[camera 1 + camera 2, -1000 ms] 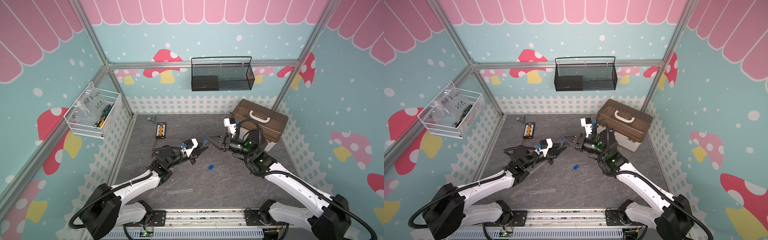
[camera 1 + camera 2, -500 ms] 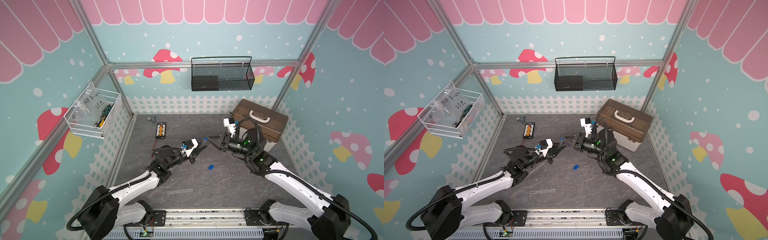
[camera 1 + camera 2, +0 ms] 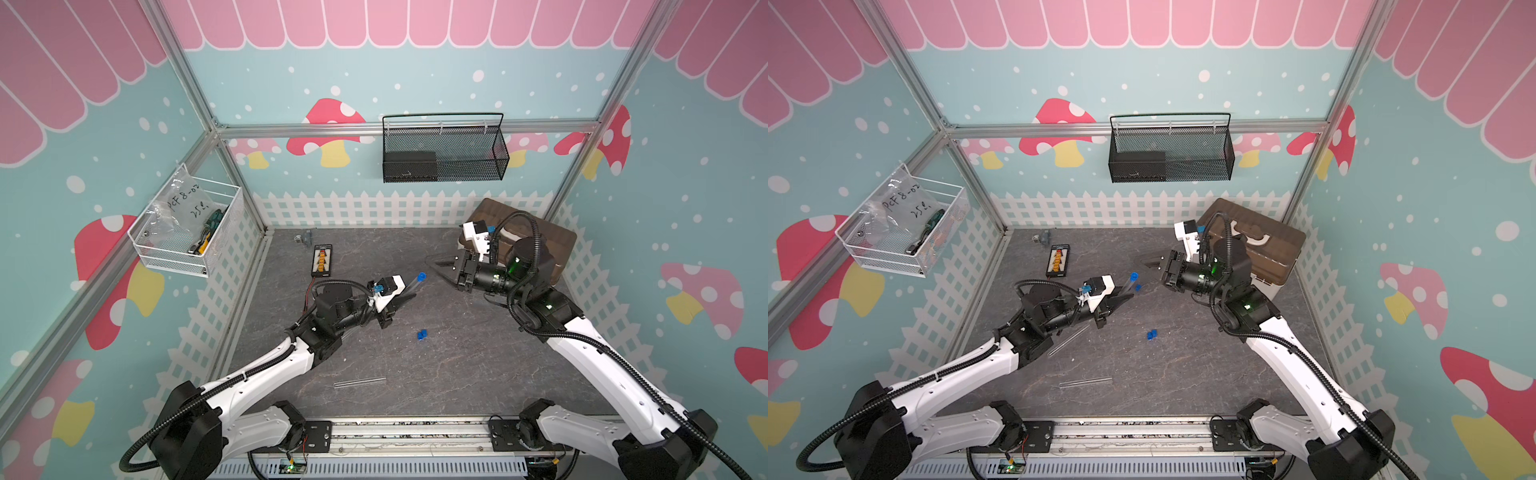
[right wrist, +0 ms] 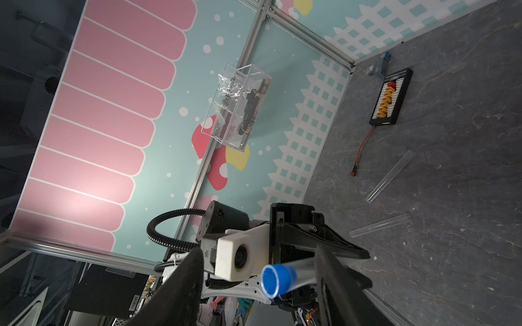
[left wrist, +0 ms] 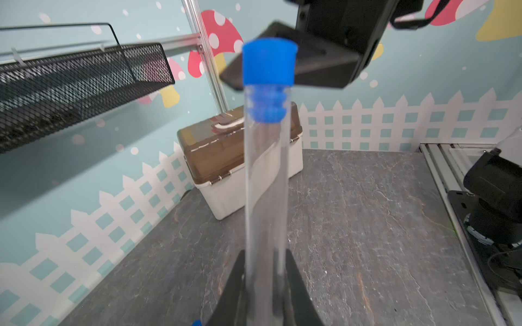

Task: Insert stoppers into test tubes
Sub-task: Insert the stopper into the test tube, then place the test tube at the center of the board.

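My left pincer [image 5: 265, 285] is clamped on the base of a test tube [image 5: 265, 183], whose lower end is hidden between my fingers [image 5: 234, 288]. A blue stopper [image 5: 268, 65] sits in its mouth, blurred, its ribs inside the glass. The tube points between 1 and 2 o'clock, towards my right pincer [image 3: 438, 272], whose jaws stand apart, clear of the stopper. Near the centre of the worktop [image 3: 478, 374] lie loose stoppers [image 3: 422, 334], seemingly two. An empty tube [image 3: 359, 381] lies at 7 o'clock, faint against the grey. A second empty tube [image 3: 1069, 340] at 8 o'clock is partly hidden under my left arm.
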You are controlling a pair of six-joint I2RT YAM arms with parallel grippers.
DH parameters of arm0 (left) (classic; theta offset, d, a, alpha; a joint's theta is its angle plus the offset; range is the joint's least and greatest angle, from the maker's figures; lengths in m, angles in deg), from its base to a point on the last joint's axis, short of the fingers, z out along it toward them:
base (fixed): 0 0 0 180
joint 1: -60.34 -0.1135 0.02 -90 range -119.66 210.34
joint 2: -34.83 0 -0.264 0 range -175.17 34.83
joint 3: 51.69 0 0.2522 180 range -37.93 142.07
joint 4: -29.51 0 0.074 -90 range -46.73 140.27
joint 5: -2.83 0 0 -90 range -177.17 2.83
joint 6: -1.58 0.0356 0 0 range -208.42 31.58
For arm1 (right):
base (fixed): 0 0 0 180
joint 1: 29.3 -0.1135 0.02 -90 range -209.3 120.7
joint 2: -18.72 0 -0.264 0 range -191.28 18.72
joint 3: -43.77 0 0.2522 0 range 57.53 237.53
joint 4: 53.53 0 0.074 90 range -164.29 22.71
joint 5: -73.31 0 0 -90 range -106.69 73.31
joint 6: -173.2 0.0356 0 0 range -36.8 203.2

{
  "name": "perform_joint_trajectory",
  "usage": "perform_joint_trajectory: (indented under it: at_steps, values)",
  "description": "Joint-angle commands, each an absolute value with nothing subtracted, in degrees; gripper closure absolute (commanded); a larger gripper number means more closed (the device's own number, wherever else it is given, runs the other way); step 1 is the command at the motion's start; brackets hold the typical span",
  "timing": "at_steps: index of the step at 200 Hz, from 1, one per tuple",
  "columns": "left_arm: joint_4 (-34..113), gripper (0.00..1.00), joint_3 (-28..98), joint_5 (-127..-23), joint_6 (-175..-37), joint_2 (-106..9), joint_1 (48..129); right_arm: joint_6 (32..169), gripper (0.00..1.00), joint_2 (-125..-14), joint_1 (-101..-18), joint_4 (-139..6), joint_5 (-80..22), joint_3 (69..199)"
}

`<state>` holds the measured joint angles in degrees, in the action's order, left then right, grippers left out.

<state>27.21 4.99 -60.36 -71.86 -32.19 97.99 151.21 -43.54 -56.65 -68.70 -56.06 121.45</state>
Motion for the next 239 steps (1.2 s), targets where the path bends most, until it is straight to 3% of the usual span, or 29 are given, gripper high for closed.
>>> perform_joint_trajectory:
  at_steps: [1, 31, 60, 107, 146, 192, 239]
  values:
    - [47.31, 1.00, 9.60, -60.25, -70.77, -34.31, 98.16, 143.78, 0.43, -40.09, -54.22, -79.54, -52.29, 121.40]
    - [64.13, 1.00, 17.67, -60.20, -71.40, -39.53, 97.89, 135.07, 0.49, -37.57, -51.62, -96.57, -41.34, 120.04]
    - [72.38, 1.00, 23.02, -59.95, -72.13, -44.29, 97.69, 130.42, 0.50, -37.01, -51.10, -103.39, -36.41, 119.29]
    - [79.00, 1.00, 28.37, -64.48, -69.27, -51.23, 97.34, 127.33, 0.50, -36.06, -51.01, -106.60, -34.78, 118.54]
    - [83.02, 1.00, 30.51, -77.60, -59.83, -58.80, 96.80, 127.14, 0.50, -33.99, -51.01, -106.85, -33.56, 114.40]
    - [82.34, 1.00, 36.49, -80.62, -69.08, -66.63, 91.87, 128.52, 0.50, -31.23, -51.00, -105.99, -34.42, 109.89]
    - [83.32, 0.99, 41.85, -86.38, -68.13, -74.54, 87.67, 128.82, 0.50, -30.33, -51.01, -105.36, -35.94, 108.61]
